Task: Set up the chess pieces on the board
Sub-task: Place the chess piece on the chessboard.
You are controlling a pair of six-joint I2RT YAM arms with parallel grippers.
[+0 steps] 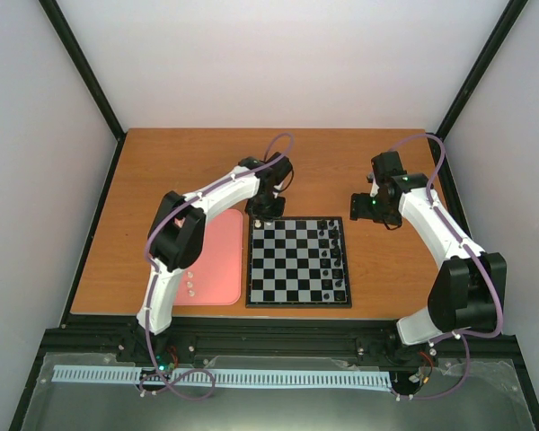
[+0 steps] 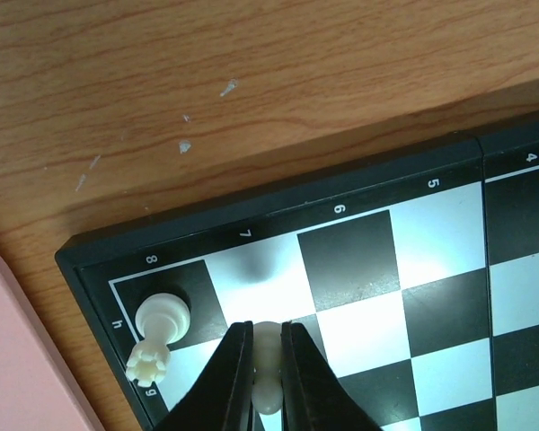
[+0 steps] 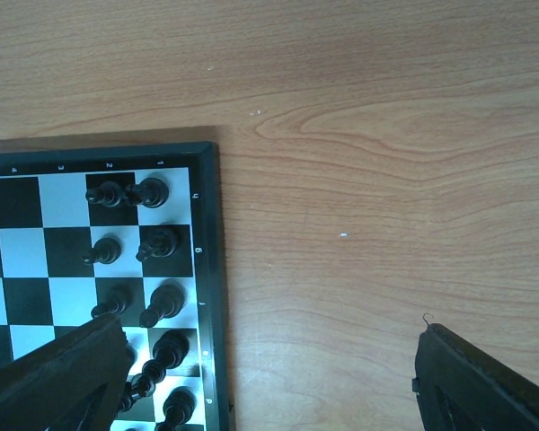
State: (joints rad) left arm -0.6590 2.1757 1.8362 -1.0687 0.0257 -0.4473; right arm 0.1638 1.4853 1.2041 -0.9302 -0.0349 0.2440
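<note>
The board (image 1: 298,262) lies mid-table, with black pieces (image 1: 334,256) along its right side. My left gripper (image 1: 262,214) hovers over its far left corner. In the left wrist view it (image 2: 267,359) is shut on a cream pawn (image 2: 267,373) above the squares by the corner. A cream rook (image 2: 160,332) stands on the corner square beside it. A few cream pieces (image 1: 189,284) lie on the pink tray (image 1: 217,260). My right gripper (image 1: 368,205) is open, off the board's far right corner; its view shows the board (image 3: 207,269) and black pieces (image 3: 153,242).
The pink tray lies left of the board under my left arm. Bare wooden tabletop (image 3: 368,233) spreads beyond the board's right edge. Black frame posts stand at the table's corners.
</note>
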